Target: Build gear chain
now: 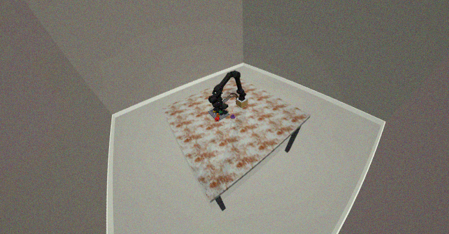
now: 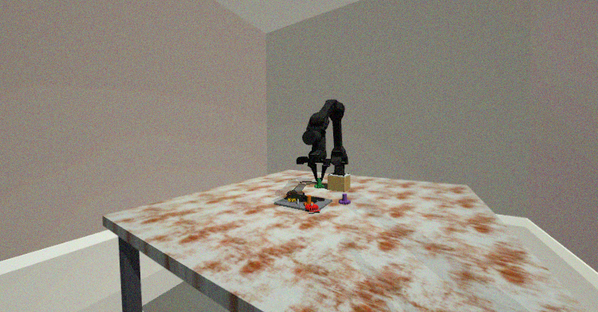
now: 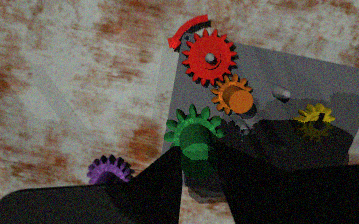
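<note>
My gripper [image 2: 320, 179] [image 3: 197, 152] is shut on the stem of the green gear [image 1: 220, 112] [image 2: 319, 184] [image 3: 193, 121]. The green gear hangs above the near-left part of the grey board [image 2: 284, 204] [image 3: 260, 60] in the wrist view. The red gear [image 1: 217, 118] [image 2: 311, 207] [image 3: 196, 59] is on its peg. The orange gear [image 2: 308, 199] [image 3: 240, 101] stands on the board beside the red gear, apparently meshing. The yellow gear [image 2: 292, 199] [image 3: 311, 115] is at the board's right. A bare peg [image 3: 281, 94] shows between orange and yellow. The purple gear [image 1: 232, 116] [image 2: 344, 199] [image 3: 109, 171] stands off the board.
The red arrow [image 3: 187, 27] curves beside the red gear. A tan block [image 1: 241, 103] [image 2: 338, 183] is under the arm's base, behind the purple gear. The arm's shadow darkens the board near the yellow gear, and any pegs there are hard to see.
</note>
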`<state>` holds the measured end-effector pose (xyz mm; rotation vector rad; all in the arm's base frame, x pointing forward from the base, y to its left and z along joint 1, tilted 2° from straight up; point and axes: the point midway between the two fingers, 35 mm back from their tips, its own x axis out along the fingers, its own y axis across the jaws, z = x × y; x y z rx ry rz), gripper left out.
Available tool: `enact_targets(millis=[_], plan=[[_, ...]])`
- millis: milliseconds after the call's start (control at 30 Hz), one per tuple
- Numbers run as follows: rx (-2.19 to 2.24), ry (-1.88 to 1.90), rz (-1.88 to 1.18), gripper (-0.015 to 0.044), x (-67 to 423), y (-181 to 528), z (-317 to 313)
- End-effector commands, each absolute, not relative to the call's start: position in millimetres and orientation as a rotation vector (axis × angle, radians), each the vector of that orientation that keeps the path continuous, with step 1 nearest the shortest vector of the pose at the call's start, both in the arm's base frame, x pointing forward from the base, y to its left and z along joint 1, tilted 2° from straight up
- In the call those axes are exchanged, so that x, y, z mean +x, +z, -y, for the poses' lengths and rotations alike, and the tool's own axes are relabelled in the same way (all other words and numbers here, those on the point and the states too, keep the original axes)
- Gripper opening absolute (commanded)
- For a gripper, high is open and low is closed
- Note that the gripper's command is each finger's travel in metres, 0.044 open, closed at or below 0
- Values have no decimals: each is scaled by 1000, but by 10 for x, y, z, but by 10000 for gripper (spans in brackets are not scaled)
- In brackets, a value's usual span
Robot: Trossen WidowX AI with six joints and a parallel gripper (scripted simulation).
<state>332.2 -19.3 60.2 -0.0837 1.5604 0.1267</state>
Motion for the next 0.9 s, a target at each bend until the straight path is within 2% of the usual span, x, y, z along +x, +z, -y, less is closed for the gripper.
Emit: enact_targets(millis=[0,867], plan=[[-90,127,-1563,0,3292,537,313],[-92,125,-1565,0,3142,362,752]])
